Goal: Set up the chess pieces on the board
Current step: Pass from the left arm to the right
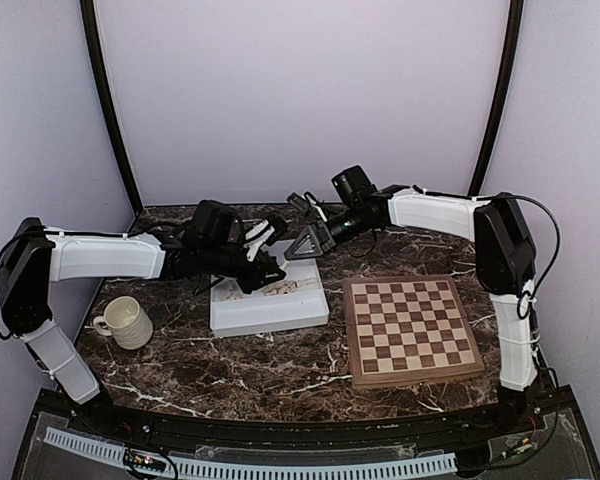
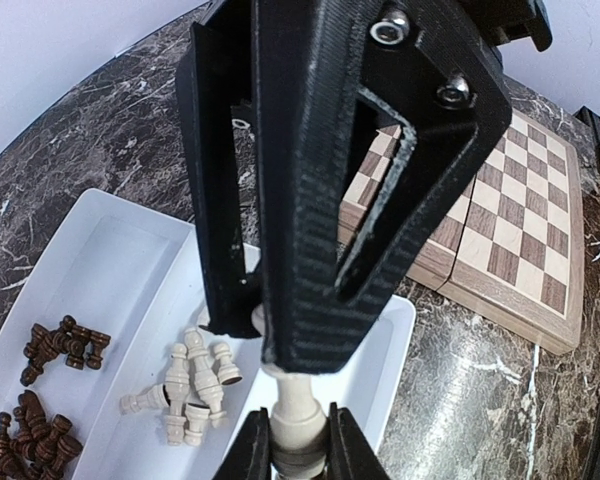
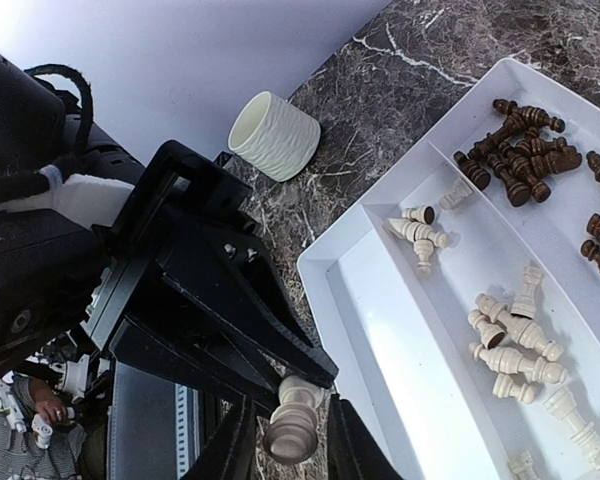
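Nearest the arm bases, just right of the white rectangular divided tray [image 1: 270,318], the square wooden chessboard [image 1: 412,330] with tan and dark brown checks lies with no piece on it. A cream ribbed mug [image 1: 127,322] stands well to the tray's left. Inside the tray, small cream-white turned figurines [image 3: 510,345] lie loose in one compartment and dark brown figurines [image 3: 525,150] in the next. Above the tray's far side the two grippers meet on one cream-white chess piece [image 2: 298,405] — a hand-over, by the look of it. The left gripper [image 2: 298,450] is clamped on one end of the piece. The right gripper [image 3: 292,450] has its fingers close on either side, but whether they press on it I cannot tell. The step in hand seems to be passing a first piece toward the board. Next, the right jaws need a sure hold before the left lets go — then a carry rightward from the tray to a home square, with the piece set down upright.
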